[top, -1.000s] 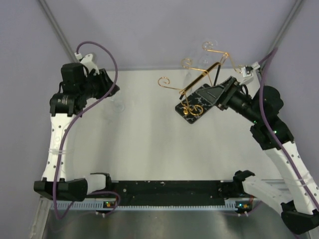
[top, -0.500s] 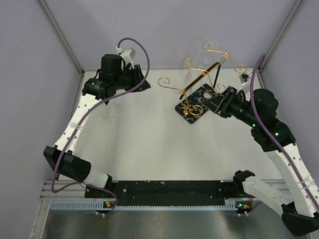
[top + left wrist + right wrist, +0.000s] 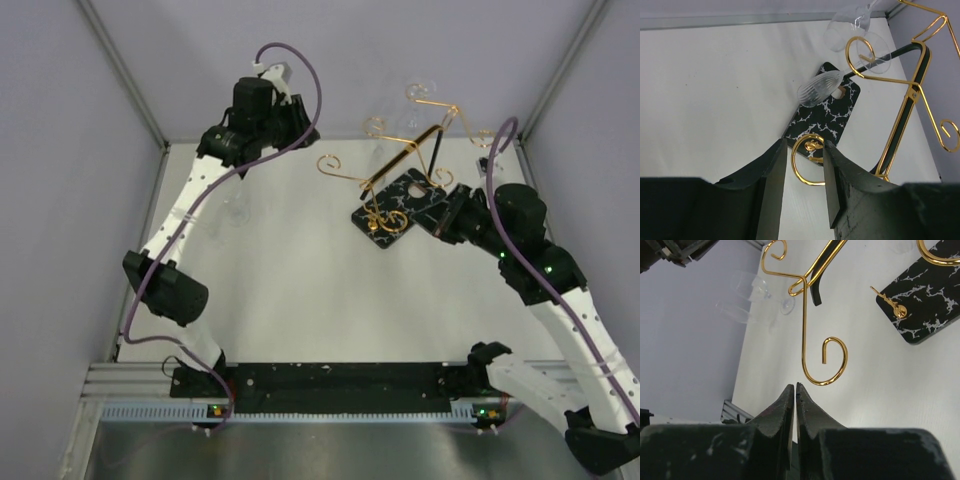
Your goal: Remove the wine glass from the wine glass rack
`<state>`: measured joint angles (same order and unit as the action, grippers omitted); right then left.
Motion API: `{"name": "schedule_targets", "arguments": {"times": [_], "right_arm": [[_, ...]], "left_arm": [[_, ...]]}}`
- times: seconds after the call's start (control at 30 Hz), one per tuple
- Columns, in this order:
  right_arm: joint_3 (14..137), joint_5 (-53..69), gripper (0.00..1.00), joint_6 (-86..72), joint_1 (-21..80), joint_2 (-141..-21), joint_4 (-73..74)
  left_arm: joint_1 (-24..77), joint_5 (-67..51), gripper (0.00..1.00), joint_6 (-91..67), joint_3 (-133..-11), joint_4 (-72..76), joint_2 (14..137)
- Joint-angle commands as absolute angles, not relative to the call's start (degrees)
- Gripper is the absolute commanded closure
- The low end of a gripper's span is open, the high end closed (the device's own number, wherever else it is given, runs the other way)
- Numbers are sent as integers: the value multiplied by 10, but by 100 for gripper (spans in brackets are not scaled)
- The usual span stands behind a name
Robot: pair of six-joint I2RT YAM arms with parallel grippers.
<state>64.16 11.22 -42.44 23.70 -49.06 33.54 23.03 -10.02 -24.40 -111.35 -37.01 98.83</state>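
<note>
The wine glass rack [image 3: 400,160] is gold wire with curled arm ends on a black marbled base [image 3: 398,212], at the back right of the table. A ribbed clear wine glass [image 3: 819,89] hangs from it, with a second clear glass [image 3: 846,27] behind; both show faintly in the right wrist view [image 3: 747,297]. My left gripper [image 3: 298,133] is high at the back, left of the rack. It is open [image 3: 804,145] and holds nothing; a gold curl shows beyond the gap. My right gripper [image 3: 448,215] is beside the base, shut on nothing [image 3: 794,386], just under a gold curl [image 3: 826,362].
Grey walls close in the back and both sides. A faint clear glass shape [image 3: 237,212] lies on the white table at the left. The black rail [image 3: 340,378] with both arm bases runs along the near edge.
My left arm swung from the far left up and rightward toward the rack. My right gripper closed from open to shut and drew back slightly from the base.
</note>
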Motion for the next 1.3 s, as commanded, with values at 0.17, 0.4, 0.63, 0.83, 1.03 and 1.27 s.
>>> {"name": "schedule_targets", "arguments": {"times": [0.17, 0.4, 0.63, 0.83, 1.03, 1.27], "right_arm": [[626, 101, 100, -417, 231, -466, 327], [617, 107, 100, -418, 231, -451, 328], [600, 116, 100, -420, 232, -434, 326], [575, 120, 100, -421, 231, -424, 325], [570, 125, 100, -422, 231, -422, 325], [555, 131, 100, -429, 231, -417, 317]], "left_arm": [[264, -24, 77, -248, -1233, -373, 1077], [286, -5, 98, -246, -1236, -363, 1121], [311, 22, 99, -232, -1257, -356, 1163], [351, 11, 100, -216, -1294, -361, 1199], [374, 15, 100, -212, -1294, -374, 1207], [389, 4, 100, -207, -1278, -395, 1189]]}}
